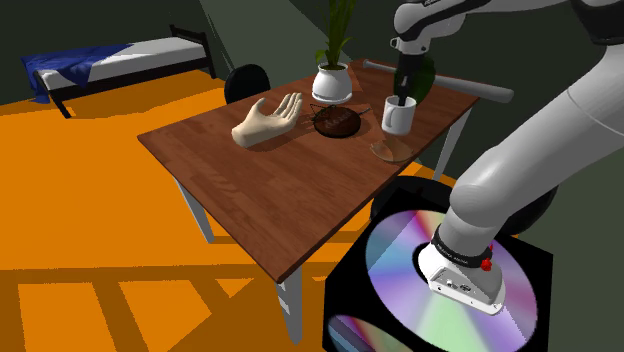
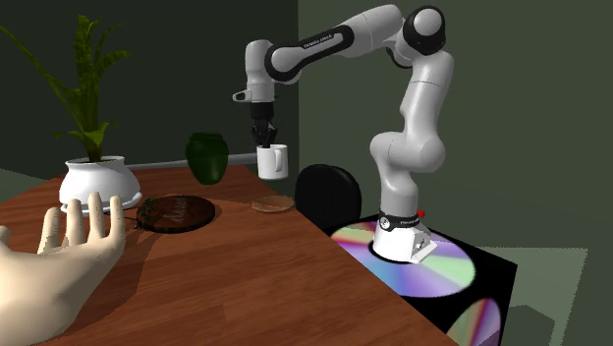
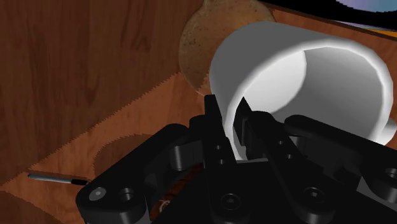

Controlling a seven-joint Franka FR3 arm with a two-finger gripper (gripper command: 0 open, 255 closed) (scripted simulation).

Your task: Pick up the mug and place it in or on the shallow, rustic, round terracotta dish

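Gripper (image 1: 400,98) (image 2: 263,138) (image 3: 232,121): all-black 2-finger, pointing down, closed narrow on the mug's wall. In wrist view one fingertip (image 3: 213,118) is outside the cup and the other inside, w/ the rim pinched between them.
Mug (image 1: 397,117) (image 2: 274,162) (image 3: 305,76): plain white round mug w/ a side handle. It hangs upright from the gripper, off the table. 2nd ext. view shows a gap between its base and the tabletop.
Dish (image 1: 392,151) (image 2: 273,203) (image 3: 198,44): shallow round speckled tan-brown dish, flat on the table near the edge by the stand. Nothing in it. Mug is above it and apart; in wrist view the mug hides part of it.
Table (image 1: 250,190) (image 2: 255,265): reddish-brown wood top, white legs.
Dark tray (image 1: 337,123) (image 2: 177,211): dark brown round flat tray, between the hand model and the dish.
Hand model (image 1: 268,122) (image 2: 49,265): beige open hand, fingers up, resting on the table.
Planter (image 1: 333,82) (image 2: 98,182): white round pot w/ green leafy plant, at the table's far side.
Vase (image 2: 207,157): dark green rounded vase, near the planter, behind the mug.
Arm (image 1: 540,170) (image 2: 417,108): white w/ dark joints, reaching from the stand over the table.
Stand (image 1: 345,290) (image 2: 491,275): black box w/ iridescent disc on top.
Bed (image 1: 120,60): white mattress, blue blanket, well apart from the table, on orange floor (image 1: 80,200).
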